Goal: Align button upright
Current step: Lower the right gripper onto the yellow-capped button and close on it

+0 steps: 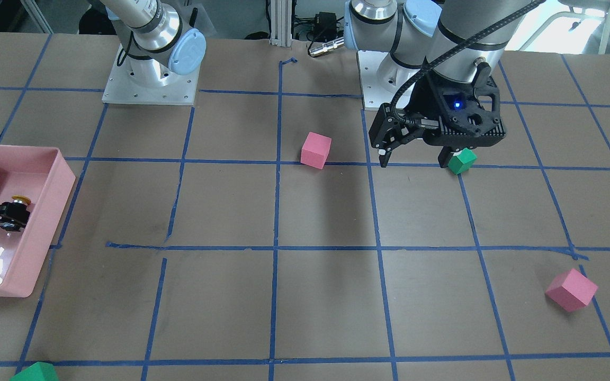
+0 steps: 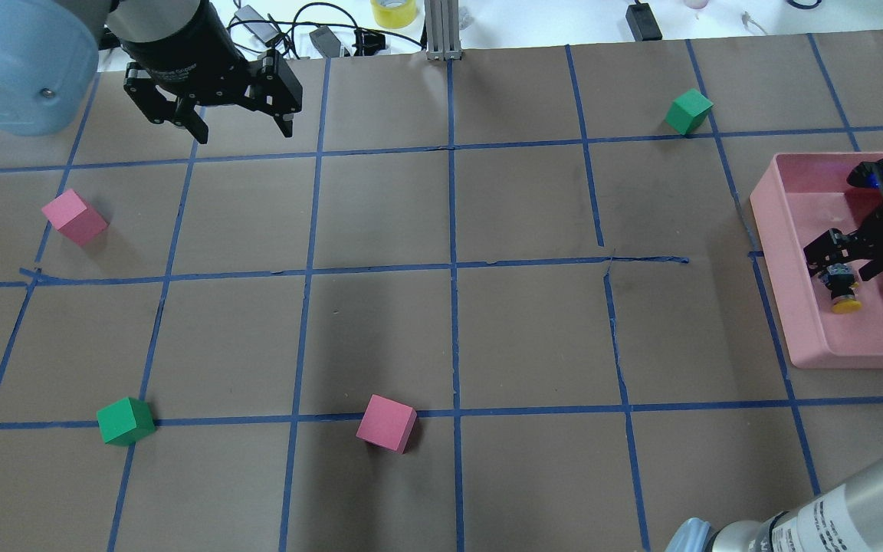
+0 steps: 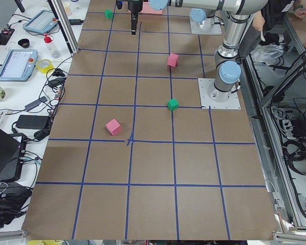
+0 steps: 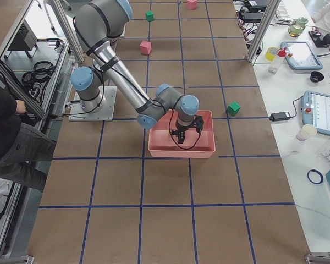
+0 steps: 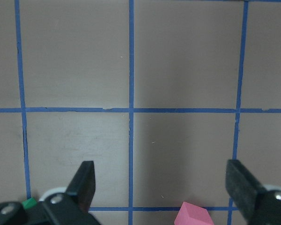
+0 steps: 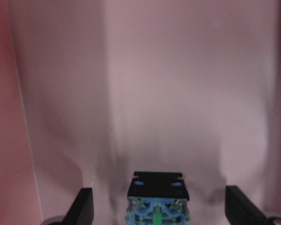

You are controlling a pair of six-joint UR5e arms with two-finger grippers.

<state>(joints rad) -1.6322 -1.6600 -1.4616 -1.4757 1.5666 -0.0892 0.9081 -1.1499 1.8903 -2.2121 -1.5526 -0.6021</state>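
The button, a small push-button switch with a round yellow cap on a black blocky body, is found on the smooth, glossy floor of the shallow pink plastic tray. It is bracketed by the right gripper, whose jaws are spread wide with space left on either side of the body, so nothing is held. In the wrist view the silvery-blue terminal end is seen facing the gripper, with the cap hidden beyond it. In the overhead view the cap is turned toward the robot's side. The long axis thus appears to run roughly along the tray floor, though some tilt cannot be ruled out. The right arm is judged far nearer. The left gripper, likewise spread wide and empty, is held over the brown, blue-taped tabletop, well apart from the tray. A squeeze across the flat black flanks, then a turn bringing the cap uppermost, is judged to be required.
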